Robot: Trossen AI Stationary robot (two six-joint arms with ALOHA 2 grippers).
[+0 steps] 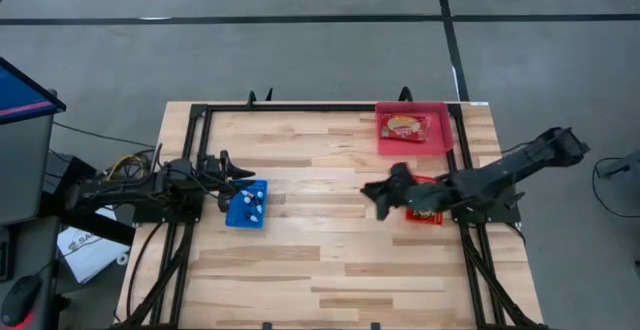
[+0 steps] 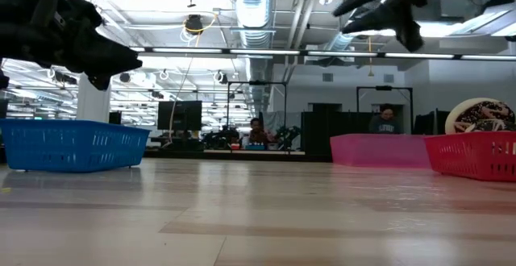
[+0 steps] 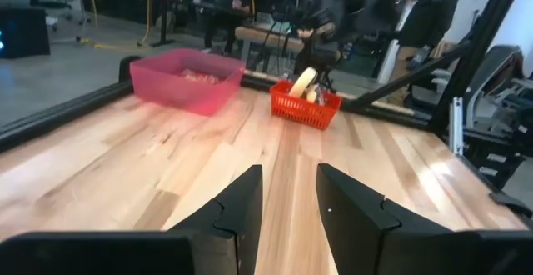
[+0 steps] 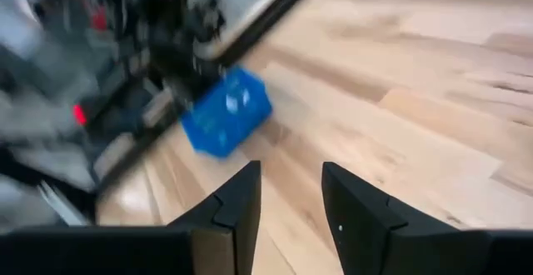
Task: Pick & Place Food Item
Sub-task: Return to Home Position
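Observation:
A blue basket (image 1: 246, 204) with small white items stands at the table's left. Near the right edge is a red basket (image 1: 425, 212), partly under my right arm, with a pale food item (image 3: 301, 83) in it. A pink tray (image 1: 437, 130) at the far right holds a red and yellow food packet (image 1: 403, 127). My left gripper (image 1: 230, 168) hovers partly shut just beyond the blue basket's far left corner, pointing level across the table. My right gripper (image 1: 378, 196) is partly open above the bare table, left of the red basket, pointing toward the blue basket (image 4: 226, 112).
A black frame (image 1: 205, 110) runs along the table's left, far and right sides. Bare wood lies between the two baskets and across the near half. People sit in the room beyond the table.

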